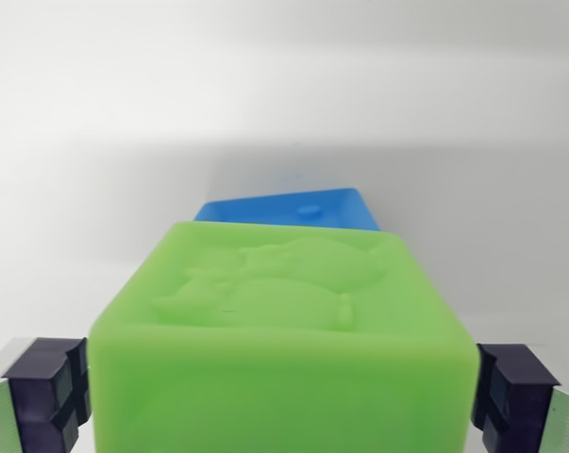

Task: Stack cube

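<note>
A: What sits between the pads?

B: A green cube (284, 330) fills the lower half of the wrist view, from about eight o'clock round to four o'clock. Its top face carries a raised relief figure, too soft in outline to name.

A: And the gripper (284, 401)?

B: Clenched on the green cube. The dark fingertip pads (46, 392) show at the cube's flanks, one at eight o'clock, the other at four o'clock, each pressed against a side wall with no gap visible. Pale metal fingers run off the bottom corners behind them.

A: Where is the second block?

B: A blue cube (289, 208) peeks out just past the green one's far edge, toward twelve o'clock from the picture's centre. Only its top face and a small round bump on it are visible; the green cube hides the rest. Whether the two touch, I cannot tell.

A: The ground?

B: A plain white surface (284, 85), with a soft shadow around the blue cube.
</note>
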